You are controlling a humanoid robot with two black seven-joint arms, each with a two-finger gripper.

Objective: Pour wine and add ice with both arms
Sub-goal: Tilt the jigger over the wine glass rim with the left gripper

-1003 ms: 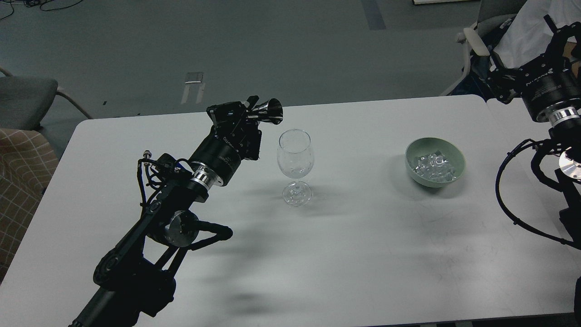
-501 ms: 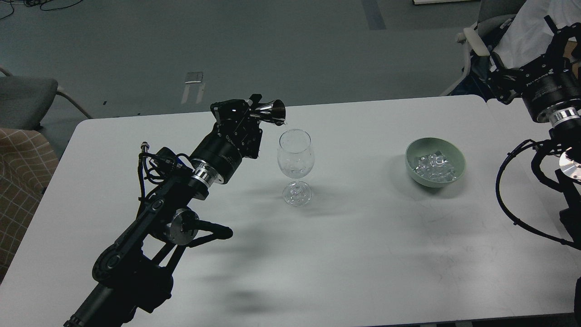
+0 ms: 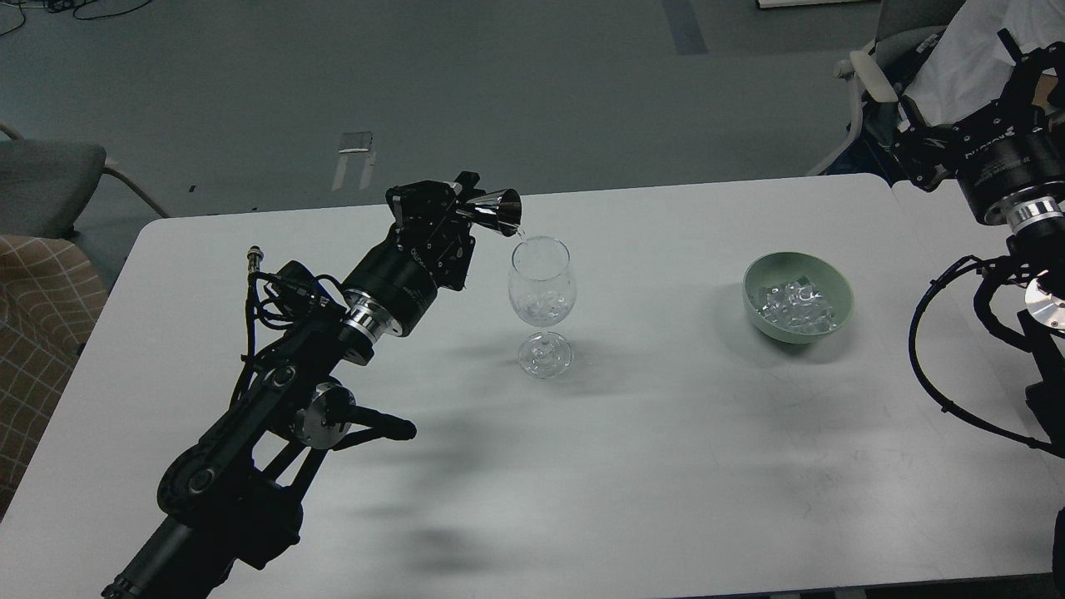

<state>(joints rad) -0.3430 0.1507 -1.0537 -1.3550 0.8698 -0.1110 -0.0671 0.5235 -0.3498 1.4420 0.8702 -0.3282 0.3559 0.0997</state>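
Observation:
A clear wine glass (image 3: 542, 291) stands upright near the middle of the white table (image 3: 632, 466). My left gripper (image 3: 460, 208) is shut on a shiny metal jigger cup (image 3: 497, 211), tipped with its mouth over the glass's left rim; a clear stream falls into the glass. Clear ice cubes (image 3: 795, 304) lie in a pale green bowl (image 3: 837, 287) to the right of the glass. My right arm (image 3: 998, 175) is raised at the far right edge; its gripper (image 3: 923, 154) is dark and its fingers cannot be told apart.
A grey chair (image 3: 50, 170) stands past the table's left end and another chair (image 3: 874, 75) past its far right corner. A second table (image 3: 940, 225) adjoins on the right under my right arm.
My left gripper has tipped the jigger further down over the glass's rim, and liquid now runs from it into the glass. The right arm has not moved.

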